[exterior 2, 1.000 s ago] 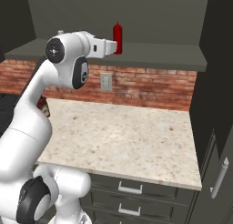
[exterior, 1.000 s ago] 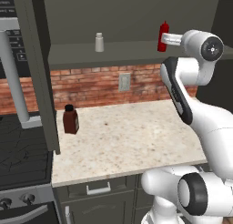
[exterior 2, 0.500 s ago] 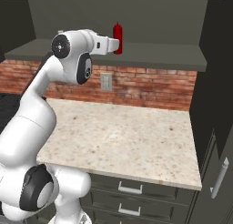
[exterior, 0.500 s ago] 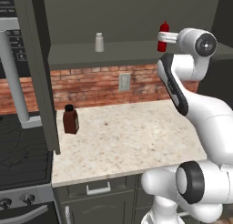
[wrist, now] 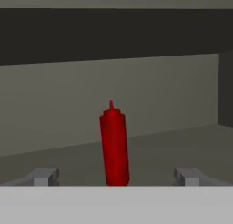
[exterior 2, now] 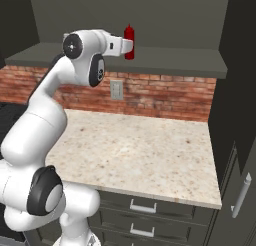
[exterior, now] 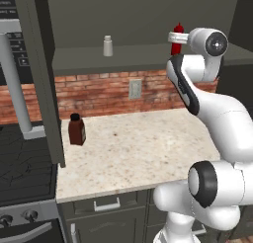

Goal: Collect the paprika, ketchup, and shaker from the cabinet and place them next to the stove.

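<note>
Left base view: shaker (exterior: 107, 45); paprika (exterior: 76, 130); elsewhere ketchup (wrist: 114, 145).

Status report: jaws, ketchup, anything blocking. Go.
Gripper open, jaws wide, empty, level with the cabinet shelf. Ketchup upright on the shelf, centred ahead between the jaws, not yet gripped. Nothing in between. Shaker on the shelf, paprika on the counter.

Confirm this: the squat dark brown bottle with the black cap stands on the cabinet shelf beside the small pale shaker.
Not so. The squat dark brown black-capped bottle stands on the speckled stone counter, as the left base view shows. The small pale shaker is on the cabinet shelf.
</note>
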Controlling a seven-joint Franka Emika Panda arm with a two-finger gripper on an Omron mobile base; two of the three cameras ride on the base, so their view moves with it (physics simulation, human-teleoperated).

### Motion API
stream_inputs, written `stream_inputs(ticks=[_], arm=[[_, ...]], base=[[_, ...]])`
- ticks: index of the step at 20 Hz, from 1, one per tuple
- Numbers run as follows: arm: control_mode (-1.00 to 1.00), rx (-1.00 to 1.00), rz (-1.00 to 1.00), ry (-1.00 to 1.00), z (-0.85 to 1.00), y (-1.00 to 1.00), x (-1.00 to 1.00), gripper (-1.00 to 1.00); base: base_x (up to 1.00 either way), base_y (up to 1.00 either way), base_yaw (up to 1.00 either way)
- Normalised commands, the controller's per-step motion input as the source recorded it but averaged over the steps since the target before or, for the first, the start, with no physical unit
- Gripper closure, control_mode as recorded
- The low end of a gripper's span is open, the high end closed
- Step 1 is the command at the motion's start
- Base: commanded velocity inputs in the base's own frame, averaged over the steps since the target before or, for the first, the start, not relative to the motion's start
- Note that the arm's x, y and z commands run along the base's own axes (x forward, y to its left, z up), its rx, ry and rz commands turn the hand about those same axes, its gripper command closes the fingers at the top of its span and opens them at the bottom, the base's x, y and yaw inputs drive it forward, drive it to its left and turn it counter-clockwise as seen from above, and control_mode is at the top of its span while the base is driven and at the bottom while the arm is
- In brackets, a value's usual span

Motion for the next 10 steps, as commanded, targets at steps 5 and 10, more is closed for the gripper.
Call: stream_inputs(ticks=[5,10], arm=[[-1.00,0.00,0.00,0.01,0.00,0.00,0.33,-1.00],[-1.00,0.00,0.00,0.01,0.00,0.00,0.33,-1.00]], base=[[0.00,0.00,0.00],[0.00,0.00,0.00]])
